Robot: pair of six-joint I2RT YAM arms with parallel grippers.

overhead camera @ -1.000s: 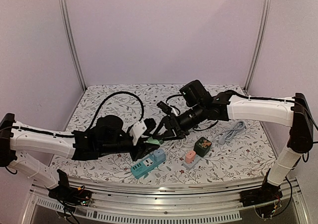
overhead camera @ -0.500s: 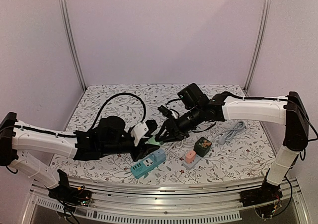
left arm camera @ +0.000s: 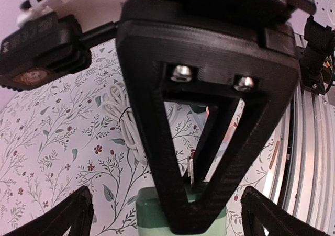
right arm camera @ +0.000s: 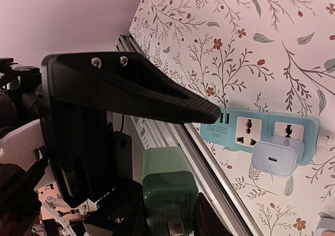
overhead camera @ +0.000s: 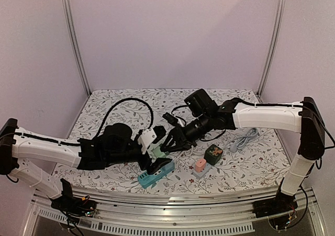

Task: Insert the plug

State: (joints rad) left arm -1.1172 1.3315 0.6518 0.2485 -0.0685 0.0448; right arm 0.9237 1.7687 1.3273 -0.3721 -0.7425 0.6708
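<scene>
1. Since a second ago, the left gripper [overhead camera: 158,160] has spread wide, and the right gripper [overhead camera: 166,146] has pinched the green plug [overhead camera: 156,152] between them, above the power strip [overhead camera: 153,177].
2. Left wrist: its fingers [left arm camera: 65,217] flank the plug [left arm camera: 146,215].
3. Right wrist: the plug [right arm camera: 167,186] sits pinched, with the strip [right arm camera: 261,134] beyond the fingertips.

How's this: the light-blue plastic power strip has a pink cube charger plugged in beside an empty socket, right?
Not pink: the cube charger plugged into the light-blue plastic power strip is white, beside an empty socket. The right wrist view shows it.
</scene>
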